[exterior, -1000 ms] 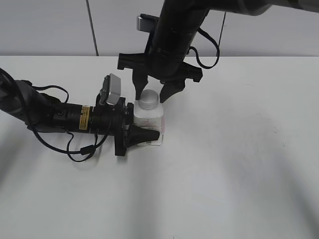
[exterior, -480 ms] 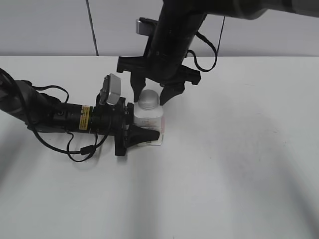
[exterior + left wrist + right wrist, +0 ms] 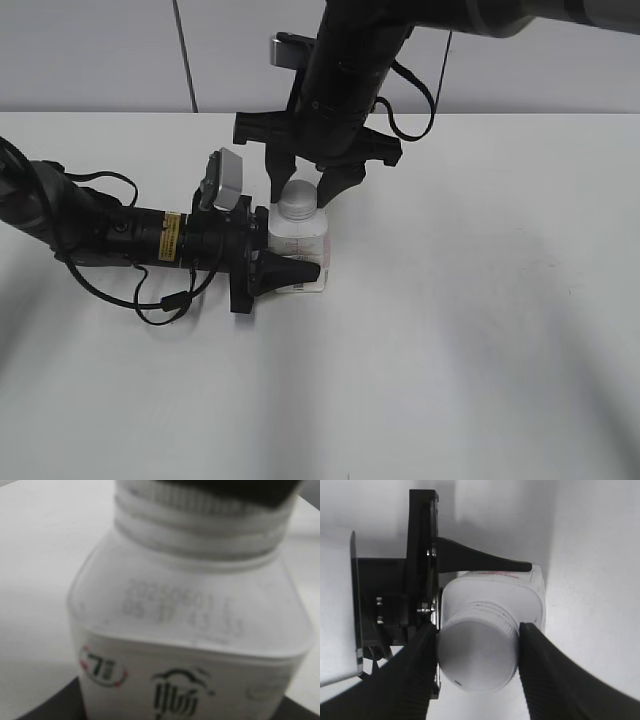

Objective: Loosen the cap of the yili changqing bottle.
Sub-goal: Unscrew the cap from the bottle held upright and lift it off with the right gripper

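The left gripper holds one little white bottle on the table.

The left gripper lies low, its jaws squeezed on the sides of the yili changqing bottle, which stands upright between them on the white table. The right gripper hangs down from above. Its two black fingers sit on each side of the cap, not yet closed on its ribbed edge. The cap sits on the bottle's neck, right between those jaws.
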